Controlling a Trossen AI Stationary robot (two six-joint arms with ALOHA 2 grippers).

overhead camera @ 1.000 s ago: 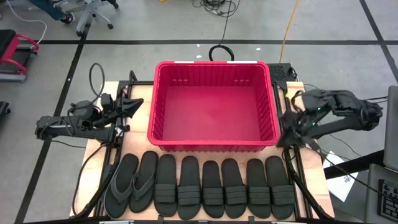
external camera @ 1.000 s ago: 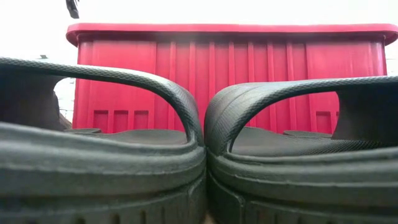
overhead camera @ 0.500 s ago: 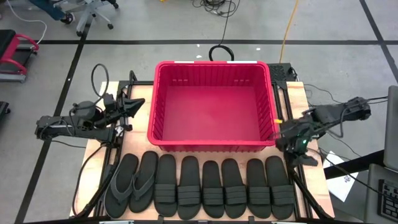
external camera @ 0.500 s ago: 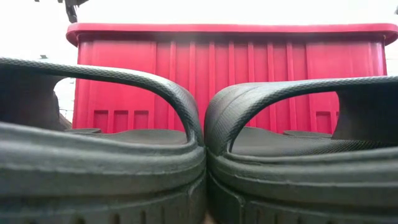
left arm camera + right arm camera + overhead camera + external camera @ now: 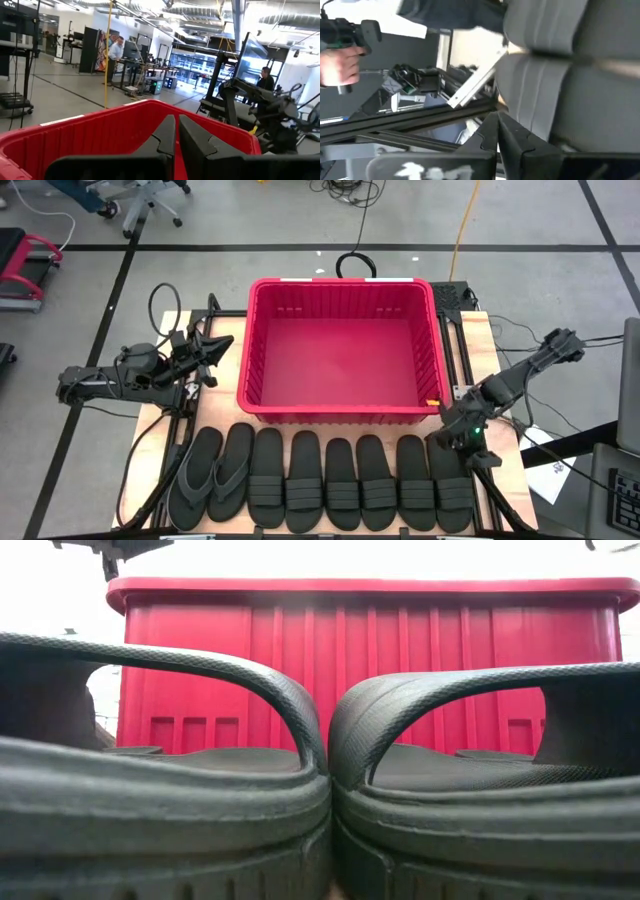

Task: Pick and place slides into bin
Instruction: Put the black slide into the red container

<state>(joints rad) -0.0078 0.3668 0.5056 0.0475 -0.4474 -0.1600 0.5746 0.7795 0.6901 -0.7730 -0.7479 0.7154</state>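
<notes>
Right claw (image 5: pixel 447 438), fingers closed and empty, is hanging over the rightmost slide; left claw (image 5: pixel 212 350), also closed, is waiting beside the empty bin (image 5: pixel 341 413). Eight slides (image 5: pixel 325 480) are lying abreast on the desk (image 5: pixel 503 470). Risk: tight packing is inviting neighbour snagging.

A pale wooden table (image 5: pixel 158 423) on a dark frame carries everything. The red bin (image 5: pixel 342 412) sits on its far half, centred. Along the near edge, eight black slides (image 5: pixel 325 478) lie side by side in one row, touching or nearly so: the two thong-strapped ones at the left end, the six band-strapped ones filling the rest.
</notes>
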